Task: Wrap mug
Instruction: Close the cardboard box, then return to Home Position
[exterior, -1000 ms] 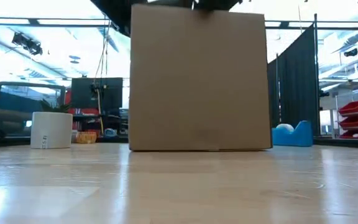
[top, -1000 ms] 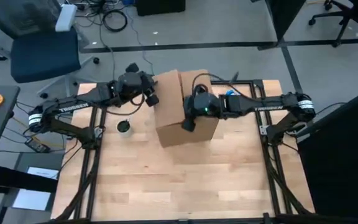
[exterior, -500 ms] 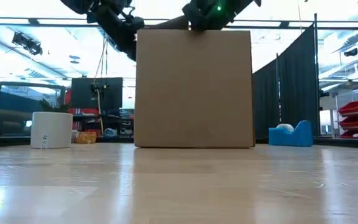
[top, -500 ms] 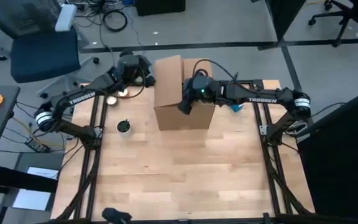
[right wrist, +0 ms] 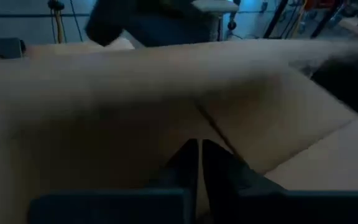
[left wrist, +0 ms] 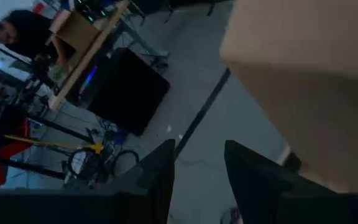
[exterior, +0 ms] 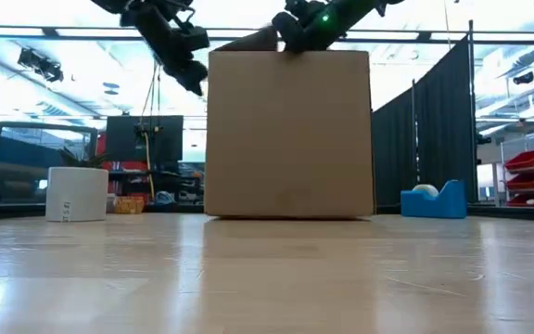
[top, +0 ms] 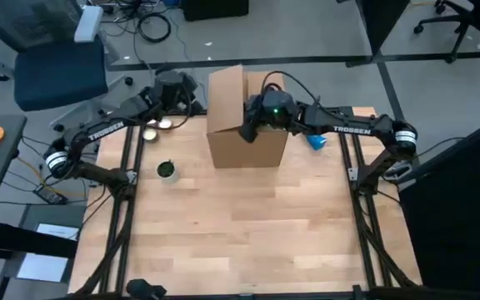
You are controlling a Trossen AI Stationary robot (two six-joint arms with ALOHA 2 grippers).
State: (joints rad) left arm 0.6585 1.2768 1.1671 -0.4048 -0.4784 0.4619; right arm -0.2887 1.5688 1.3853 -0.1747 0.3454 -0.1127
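Sliding back with cardboard box [top: 248, 125], right gripper [top: 251, 129] nearly closed inside; left gripper [top: 170, 85] retreating, parted, empty; white mug [exterior: 76, 194] unboxed.

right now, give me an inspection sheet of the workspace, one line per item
surface: wooden table, front half bare.
job's things: cardboard box upright at the back centre, flaps open; white mug to its left.
clutter: blue tape dispenser right of the box; small pale round items near the back left corner.
grippers: left gripper open, raised left of the box; right gripper shut, inside the box top.
cables: black coil on the floor.
surroundings: blue chair; a person at a far bench.
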